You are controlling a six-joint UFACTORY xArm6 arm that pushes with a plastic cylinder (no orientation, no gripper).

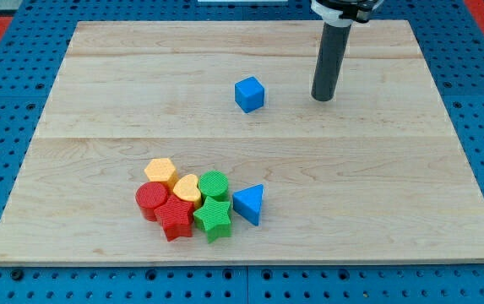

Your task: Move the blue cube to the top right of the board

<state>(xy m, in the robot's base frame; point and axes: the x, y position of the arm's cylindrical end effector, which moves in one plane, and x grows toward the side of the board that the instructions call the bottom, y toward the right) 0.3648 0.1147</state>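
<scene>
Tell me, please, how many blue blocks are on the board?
2: the blue cube near the middle top, left of my tip, and a blue triangle block at the cluster's right edge. None appears hidden.

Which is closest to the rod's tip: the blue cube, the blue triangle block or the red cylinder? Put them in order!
From my tip, in the camera view:
1. The blue cube, just to the view's left of it.
2. The blue triangular block, lower down, at the cluster's right edge.
3. The red cylinder, at the cluster's left edge.

Eight blocks in all — two blue (249,94), two red (149,201), two green (214,184), two yellow-orange (160,171) — and one rod.
</scene>
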